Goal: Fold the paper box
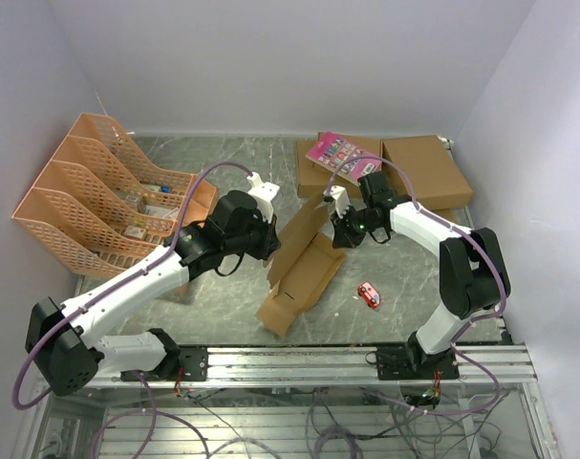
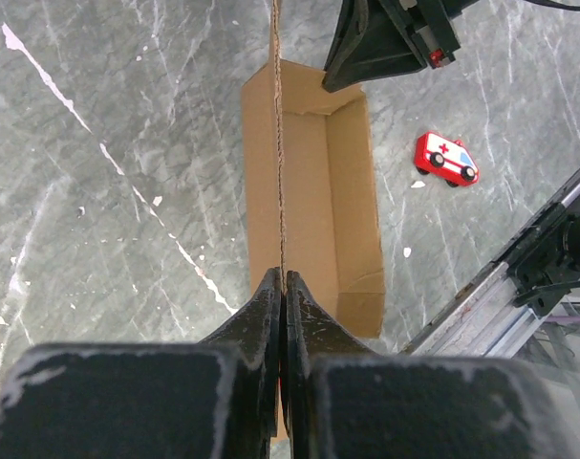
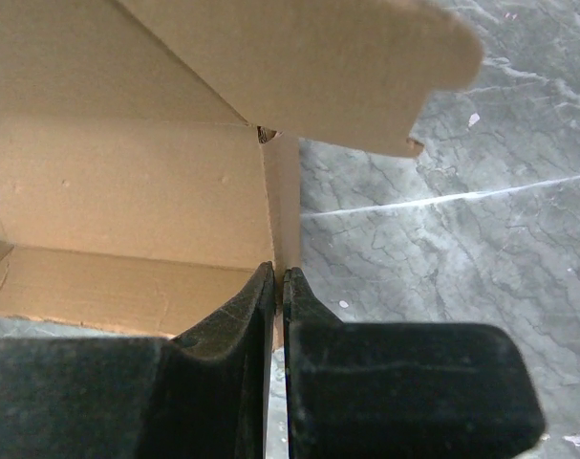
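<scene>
The paper box [image 1: 301, 270] is a brown oblong cardboard tray in the table's middle, with its lid panel raised on the left. My left gripper [image 1: 268, 239] is shut on the raised lid panel's edge [image 2: 279, 172], which I see edge-on above the open tray [image 2: 328, 201]. My right gripper [image 1: 339, 226] is shut on the box's far end wall [image 3: 285, 215]. A rounded flap [image 3: 299, 57] hangs above the tray's inside [image 3: 118, 191] in the right wrist view.
Orange mesh file racks [image 1: 98, 191] stand at the back left. Two larger brown boxes [image 1: 423, 167] lie at the back right, one bearing a pink booklet [image 1: 342, 156]. A small red toy ambulance [image 1: 368, 295] lies right of the box; it also shows in the left wrist view [image 2: 446, 159].
</scene>
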Robot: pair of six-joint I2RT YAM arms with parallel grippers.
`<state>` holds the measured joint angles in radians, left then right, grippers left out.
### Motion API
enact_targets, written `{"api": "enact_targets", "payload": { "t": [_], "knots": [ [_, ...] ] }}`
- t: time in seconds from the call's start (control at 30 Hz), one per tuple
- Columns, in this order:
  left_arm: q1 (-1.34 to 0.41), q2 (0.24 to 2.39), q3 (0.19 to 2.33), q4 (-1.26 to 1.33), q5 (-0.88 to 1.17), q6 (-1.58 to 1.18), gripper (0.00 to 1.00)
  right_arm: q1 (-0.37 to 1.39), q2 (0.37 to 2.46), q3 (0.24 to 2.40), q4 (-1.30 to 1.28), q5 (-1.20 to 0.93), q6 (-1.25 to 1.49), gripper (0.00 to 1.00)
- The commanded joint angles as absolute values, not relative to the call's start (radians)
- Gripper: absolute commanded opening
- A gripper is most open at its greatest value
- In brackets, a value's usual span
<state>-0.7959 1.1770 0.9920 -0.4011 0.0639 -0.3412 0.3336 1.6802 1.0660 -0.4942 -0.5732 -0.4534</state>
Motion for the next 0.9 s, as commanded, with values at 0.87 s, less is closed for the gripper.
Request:
{"api": "enact_targets", "payload": {
  "t": [0.87],
  "knots": [
    [-0.801,1.177,0.969,-0.368,0.057,-0.295,0.07,0.399,1.727,1.033,-0.374,-0.437,-0.489,0.28]
  ]
}}
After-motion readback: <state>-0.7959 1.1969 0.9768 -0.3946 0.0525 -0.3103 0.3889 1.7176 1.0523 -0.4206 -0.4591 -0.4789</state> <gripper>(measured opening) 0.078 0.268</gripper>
